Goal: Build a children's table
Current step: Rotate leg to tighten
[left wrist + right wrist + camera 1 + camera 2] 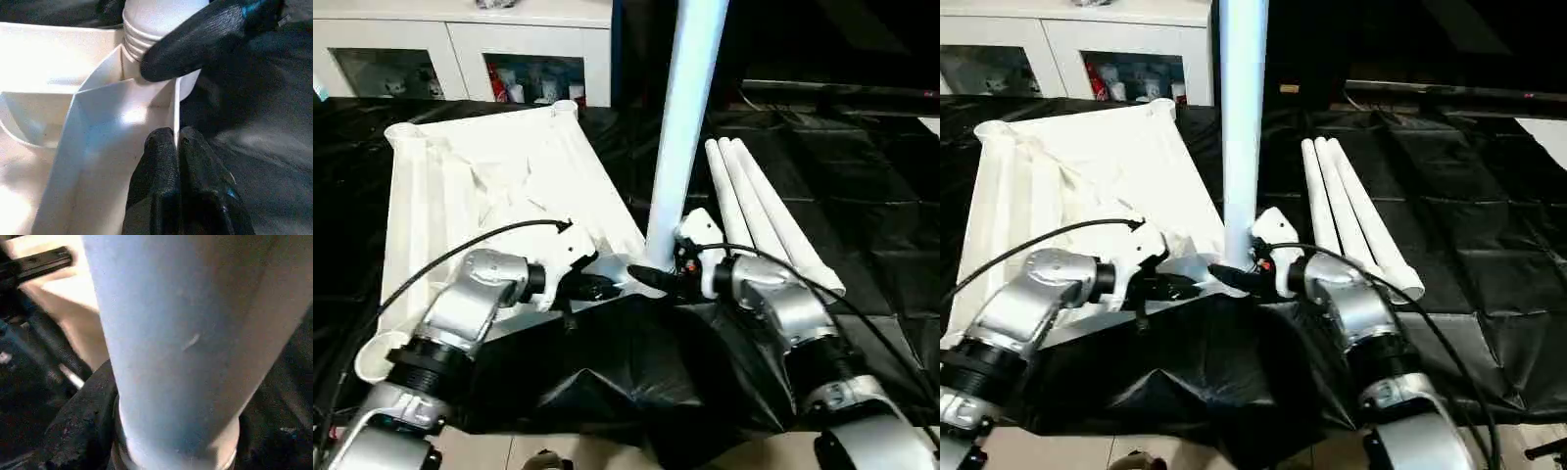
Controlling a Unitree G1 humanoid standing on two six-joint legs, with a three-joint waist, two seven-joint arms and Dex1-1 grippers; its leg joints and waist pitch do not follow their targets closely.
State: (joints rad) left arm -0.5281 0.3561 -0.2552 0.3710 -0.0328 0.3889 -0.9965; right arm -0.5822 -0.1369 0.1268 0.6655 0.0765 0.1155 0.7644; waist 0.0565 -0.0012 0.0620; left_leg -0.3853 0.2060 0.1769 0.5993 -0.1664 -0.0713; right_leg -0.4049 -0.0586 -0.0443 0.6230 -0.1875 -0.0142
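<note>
White plastic tabletop (499, 186) lies upside down on black sheeting (862, 206), ribs upward. One leg (685, 117) stands upright at its near corner socket (146, 44). The right gripper (651, 277) is closed around the leg's base. The left gripper (177, 142) pinches the tabletop's edge wall beside that socket, steadying it. Three spare legs (759, 201) lie together just right of the tabletop. Judged step: seating the first leg. The threaded end appears not fully home; next move likely calls for turning or pressing down while the tabletop is held firm.
</note>
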